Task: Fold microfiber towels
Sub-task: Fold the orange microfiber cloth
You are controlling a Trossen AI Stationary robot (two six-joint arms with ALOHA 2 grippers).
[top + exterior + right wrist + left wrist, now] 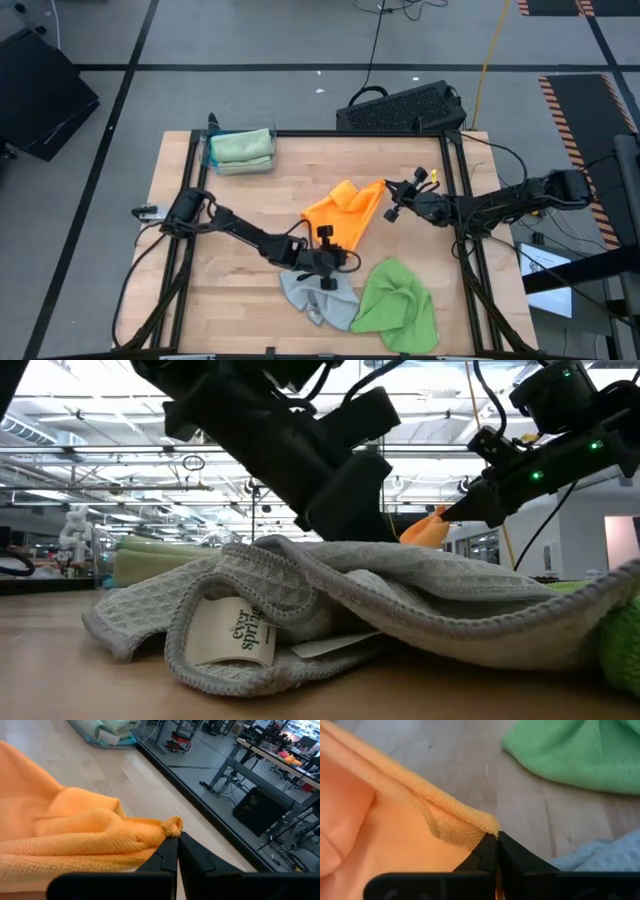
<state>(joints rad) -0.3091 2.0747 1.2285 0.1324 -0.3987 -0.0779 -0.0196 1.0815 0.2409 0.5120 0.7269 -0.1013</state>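
At the far left of the table [180,300], a stack [241,148] of folded pale towels is sitting finished. At centre, the left gripper [496,837] is pinching a near corner of the orange towel [346,212], its fingers fully closed on the hem. Just nearer, a grey towel [318,295] and a green towel [397,303] are lying crumpled, touching each other. To the right, the right gripper [176,839] is clamping the towel's far-right corner, fingers likewise closed on a bunched tip. The orange towel is hanging slack and creased between the two grips. To do this step well, both corners should probably be drawn apart until the cloth is taut and flat, keeping it clear of the grey towel, before any fold is attempted.
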